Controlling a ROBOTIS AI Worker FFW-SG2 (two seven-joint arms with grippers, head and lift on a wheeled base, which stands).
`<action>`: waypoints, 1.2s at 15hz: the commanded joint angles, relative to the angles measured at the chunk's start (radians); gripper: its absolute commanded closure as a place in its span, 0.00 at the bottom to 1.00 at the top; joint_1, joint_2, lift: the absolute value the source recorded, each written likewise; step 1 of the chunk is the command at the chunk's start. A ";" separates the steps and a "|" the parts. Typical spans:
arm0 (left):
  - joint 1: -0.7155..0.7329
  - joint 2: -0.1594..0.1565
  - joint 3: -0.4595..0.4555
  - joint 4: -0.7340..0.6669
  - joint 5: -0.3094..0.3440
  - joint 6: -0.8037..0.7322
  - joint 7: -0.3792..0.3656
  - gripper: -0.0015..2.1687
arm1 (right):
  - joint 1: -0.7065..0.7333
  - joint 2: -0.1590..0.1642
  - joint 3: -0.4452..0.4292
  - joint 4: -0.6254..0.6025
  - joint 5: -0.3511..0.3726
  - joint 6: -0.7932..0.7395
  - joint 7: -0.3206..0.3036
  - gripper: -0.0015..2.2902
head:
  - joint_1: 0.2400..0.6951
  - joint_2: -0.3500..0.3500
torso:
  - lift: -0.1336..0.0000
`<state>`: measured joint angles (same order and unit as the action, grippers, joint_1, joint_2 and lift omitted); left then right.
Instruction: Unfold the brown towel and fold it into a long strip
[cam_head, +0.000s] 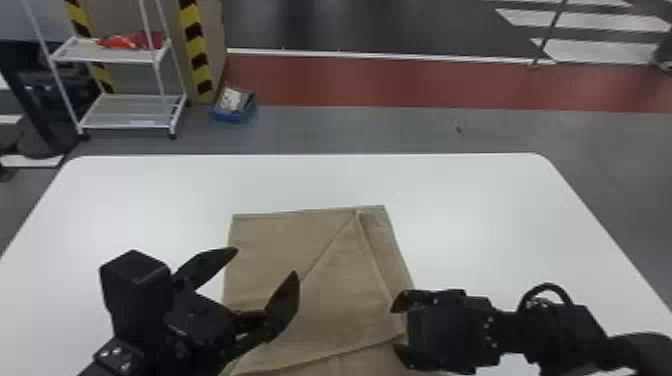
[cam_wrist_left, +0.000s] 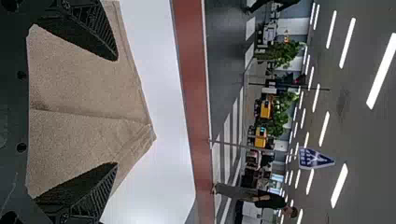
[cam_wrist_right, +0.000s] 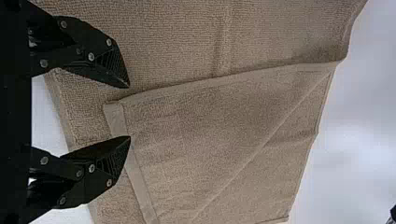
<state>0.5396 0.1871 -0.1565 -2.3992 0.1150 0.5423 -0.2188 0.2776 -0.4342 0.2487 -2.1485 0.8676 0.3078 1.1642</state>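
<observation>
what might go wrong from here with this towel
The right gripper is open, with a corner of the flap between its fingers and more cloth beneath, so it might pinch extra layers or miss the thin edge.

The flap also lies slantwise across the brown towel, so folding on without straightening it could give a crooked strip.

L tool (cam_head: 267, 261) & R tool (cam_head: 394, 328) spread

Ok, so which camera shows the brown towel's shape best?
The head view: it shows the brown towel lying on the white table, far edge and slanting folds included, though partly hidden. The right wrist view shows the fuzzy weave and hem up close. The left wrist view shows a creased part.
</observation>
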 joint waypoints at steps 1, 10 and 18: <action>0.000 0.000 0.002 0.002 0.000 0.000 0.001 0.04 | -0.005 0.000 0.007 0.004 0.005 0.004 0.002 0.26 | 1.00 0.39 | 0.06; 0.002 0.000 0.003 0.009 0.003 -0.009 0.001 0.04 | -0.014 0.006 0.021 0.003 0.005 0.032 0.025 0.36 | 1.00 0.41 | 0.06; 0.005 0.000 0.005 0.011 0.009 -0.015 -0.001 0.04 | -0.029 0.017 0.023 -0.004 0.008 0.060 0.017 0.52 | 1.00 0.41 | 0.06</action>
<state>0.5433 0.1871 -0.1519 -2.3890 0.1242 0.5271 -0.2193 0.2491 -0.4212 0.2782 -2.1481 0.8799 0.3660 1.1811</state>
